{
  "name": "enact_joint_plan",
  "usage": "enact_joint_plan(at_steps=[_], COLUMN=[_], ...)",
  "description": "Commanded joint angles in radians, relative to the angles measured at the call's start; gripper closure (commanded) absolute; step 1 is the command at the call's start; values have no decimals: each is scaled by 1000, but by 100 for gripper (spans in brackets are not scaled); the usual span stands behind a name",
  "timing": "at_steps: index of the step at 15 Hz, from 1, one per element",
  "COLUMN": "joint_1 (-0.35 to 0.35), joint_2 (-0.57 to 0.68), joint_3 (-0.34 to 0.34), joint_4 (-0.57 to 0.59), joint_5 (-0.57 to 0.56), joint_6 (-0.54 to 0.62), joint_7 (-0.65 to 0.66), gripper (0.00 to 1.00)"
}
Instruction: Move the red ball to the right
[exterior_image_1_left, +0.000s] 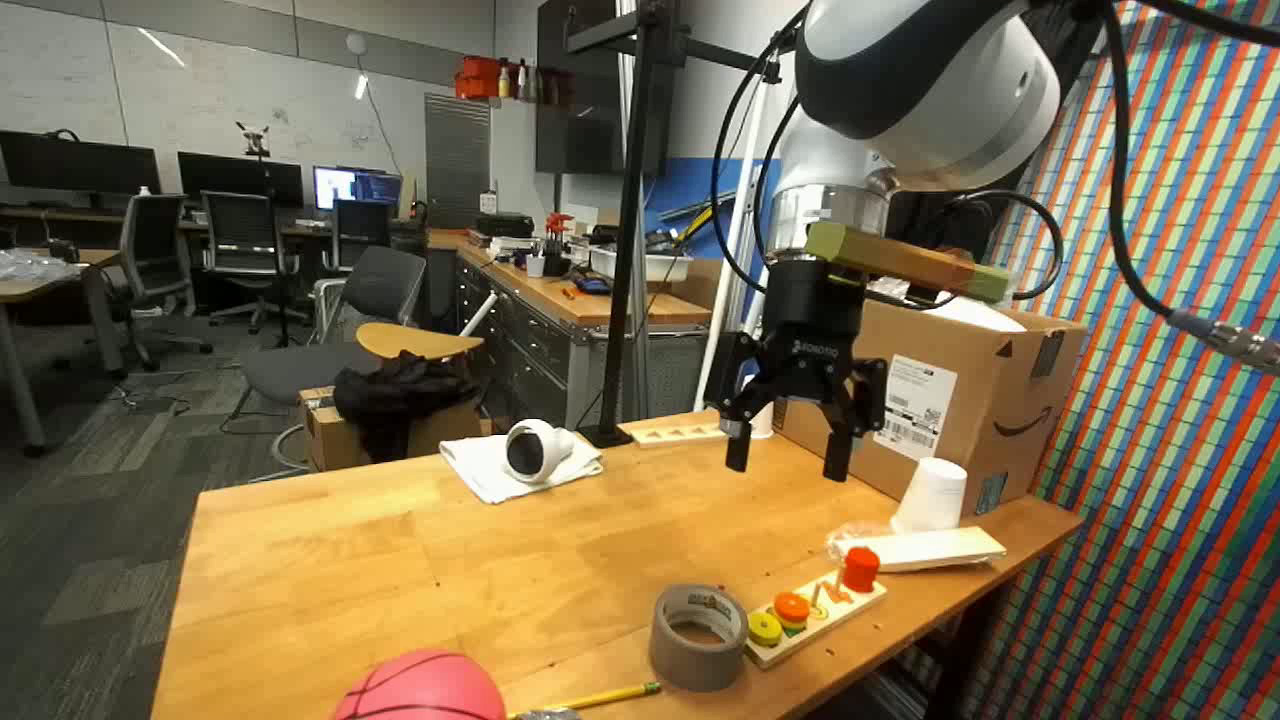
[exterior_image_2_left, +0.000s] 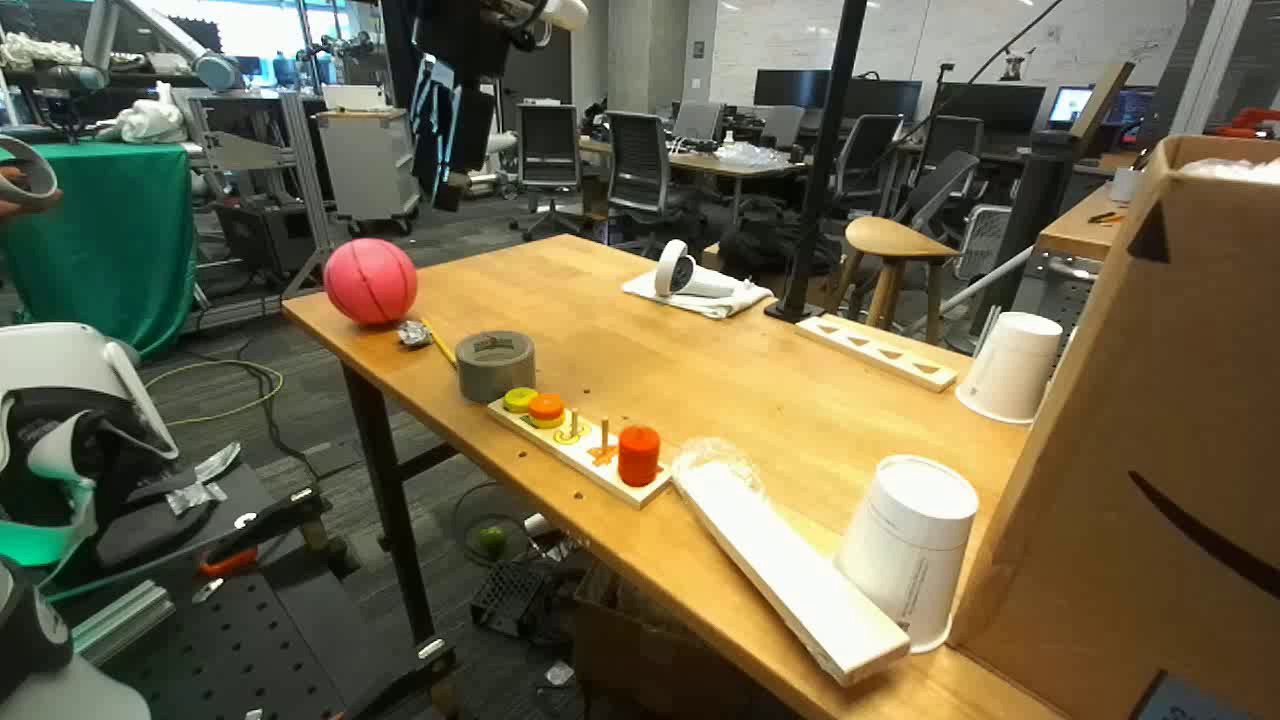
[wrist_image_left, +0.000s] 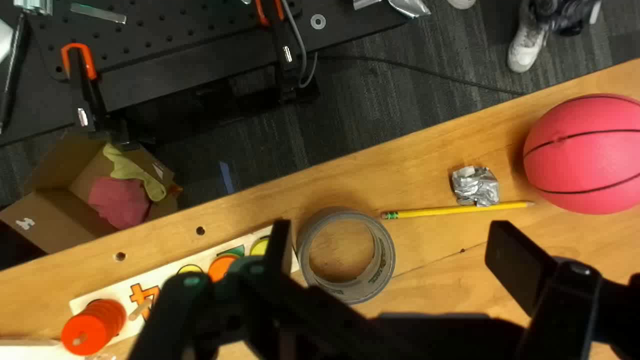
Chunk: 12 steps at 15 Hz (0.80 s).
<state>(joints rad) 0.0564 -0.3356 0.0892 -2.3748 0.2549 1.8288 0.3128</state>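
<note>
The red ball, pinkish with thin dark seam lines, rests on the wooden table (exterior_image_2_left: 700, 370). One exterior view shows the whole red ball (exterior_image_2_left: 370, 282) near a table corner. The red ball (exterior_image_1_left: 420, 690) is cut off by the bottom edge in an exterior view, and the red ball (wrist_image_left: 587, 155) by the right edge in the wrist view. My gripper (exterior_image_1_left: 787, 462) hangs well above the tabletop, fingers spread wide, nothing between them. From the wrist, the gripper (wrist_image_left: 392, 246) looks down over the tape and bare wood, with the ball beyond its right finger.
A grey tape roll (wrist_image_left: 372, 280), yellow pencil (wrist_image_left: 450, 211) and crumpled foil (wrist_image_left: 475, 186) lie near the ball. Close by is a peg toy (exterior_image_2_left: 560, 450). White cups (exterior_image_2_left: 910, 550), a cardboard box (exterior_image_1_left: 1010, 400) and a white camera-like device (exterior_image_1_left: 535, 450) also occupy the table.
</note>
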Motion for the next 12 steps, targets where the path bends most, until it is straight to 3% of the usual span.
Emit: enact_joint_plan(at_steps=[1,12], joint_1=[-5,-5], joint_2=[1,0], joint_3=[4,4], joint_4=[4,13], joint_5=[1,1], joint_6=[0,0], joint_7=[-1,-1], gripper=[0,0])
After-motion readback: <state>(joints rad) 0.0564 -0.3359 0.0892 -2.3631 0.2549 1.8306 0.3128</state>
